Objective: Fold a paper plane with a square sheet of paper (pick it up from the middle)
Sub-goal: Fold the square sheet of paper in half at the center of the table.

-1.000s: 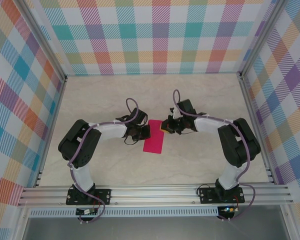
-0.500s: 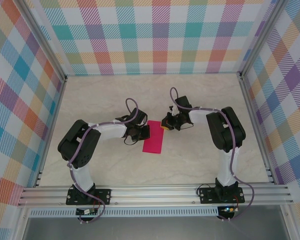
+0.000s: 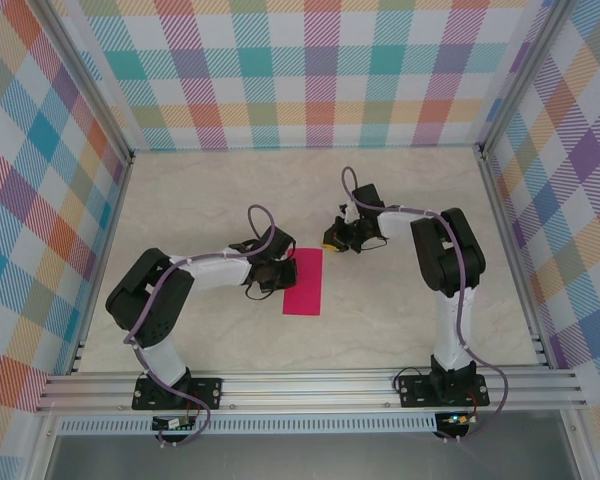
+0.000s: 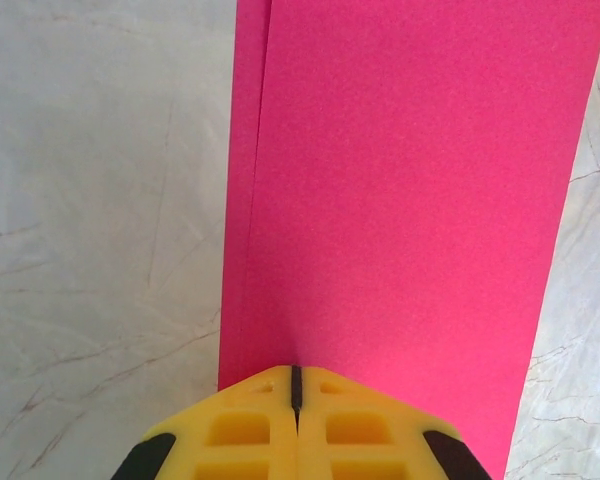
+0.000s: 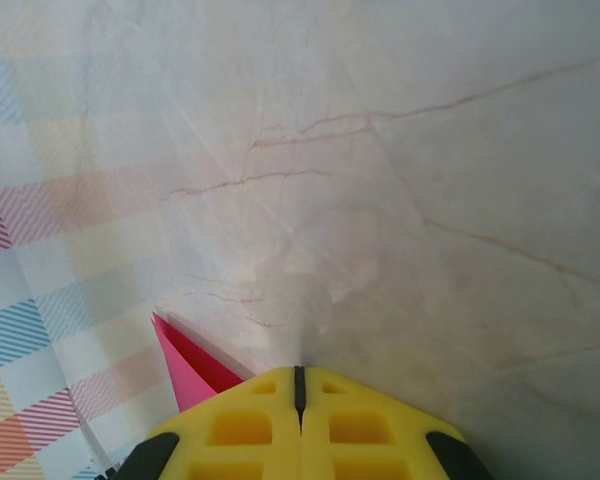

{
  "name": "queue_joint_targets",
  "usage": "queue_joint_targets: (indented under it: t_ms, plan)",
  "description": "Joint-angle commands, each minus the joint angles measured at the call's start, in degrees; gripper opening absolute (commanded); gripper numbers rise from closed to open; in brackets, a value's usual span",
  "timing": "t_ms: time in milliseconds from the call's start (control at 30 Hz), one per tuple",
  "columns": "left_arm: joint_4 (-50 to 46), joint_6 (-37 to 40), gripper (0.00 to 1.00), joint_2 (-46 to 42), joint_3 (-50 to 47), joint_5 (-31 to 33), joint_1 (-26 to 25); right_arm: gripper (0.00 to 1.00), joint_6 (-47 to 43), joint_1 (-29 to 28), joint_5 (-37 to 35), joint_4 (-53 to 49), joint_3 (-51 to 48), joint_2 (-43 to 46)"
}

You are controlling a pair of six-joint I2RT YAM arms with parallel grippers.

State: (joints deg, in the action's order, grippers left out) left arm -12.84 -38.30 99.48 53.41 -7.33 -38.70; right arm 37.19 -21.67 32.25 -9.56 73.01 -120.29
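We think the half fold is done: the square sheet of paper (image 3: 303, 282) lies doubled at mid counter (image 3: 200, 200), the left end effector (image 4: 296, 372) closed with its tips on the sheet's edge, the right end effector (image 5: 299, 372) closed and empty near a corner, so next the corners need folding toward the centre line.

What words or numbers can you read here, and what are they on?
None: no word, number or sign can be read. The pink sheet of paper is plain, the table shows only marble veins, and the walls carry only coloured checks. Any label on the arm bases is too small to read.
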Motion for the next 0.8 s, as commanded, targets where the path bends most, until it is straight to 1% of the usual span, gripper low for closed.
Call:
queue_joint_targets:
  t_ms: [0, 200, 267, 367, 433, 467, 500, 567, 600, 667, 767]
  plan:
    - [-7.02, -1.42, 0.00, -0.79, -2.08, 1.80, -1.12, 0.00, -0.90, -0.65, 0.80, -1.23, -1.77, -0.16]
    - [-6.95, -2.08, 0.00, -4.07, -2.74, 1.97, -1.12, 0.01, -3.06, -1.14, 0.21, -5.02, -1.75, 5.51]
    - [-6.59, -2.08, 0.01, -6.80, -3.17, 1.80, -1.12, 0.07, -3.56, -1.91, 0.50, -5.99, -2.87, 8.42]
    - [-6.66, -1.79, 0.14, -11.95, -4.12, 2.01, -1.12, 0.14, -4.06, -3.64, -1.04, -7.64, -5.95, 13.20]
    - [-6.46, -1.75, 0.24, -16.08, -5.73, 2.28, -0.53, 0.19, -3.37, -5.04, -0.56, -7.31, -8.67, 15.86]
    - [-5.61, -1.85, 0.32, -18.07, -7.13, 1.67, 0.23, 0.22, -2.93, -5.94, -0.24, -7.09, -10.08, 16.85]
    - [-4.73, -2.16, 0.39, -19.47, -8.60, 0.56, 1.32, 0.24, -2.66, -6.94, -0.30, -7.13, -10.93, 17.51]
    - [-0.31, -2.79, 0.49, -21.23, -11.66, -3.79, 4.19, 0.31, -2.19, -9.31, -0.72, -7.09, -12.62, 18.33]
    - [0.61, -2.91, 0.51, -21.02, -12.40, -5.72, 5.52, 0.33, -1.82, -10.10, -0.91, -7.11, -13.08, 18.27]
    - [2.80, -2.65, 0.52, -20.15, -13.33, -9.56, 7.46, 0.33, -0.44, -11.42, -0.79, -5.93, -14.30, 18.08]
    - [7.55, -3.32, 0.55, -18.21, -13.64, -15.02, 8.37, 0.34, 1.03, -11.73, -1.81, -4.76, -15.77, 17.65]
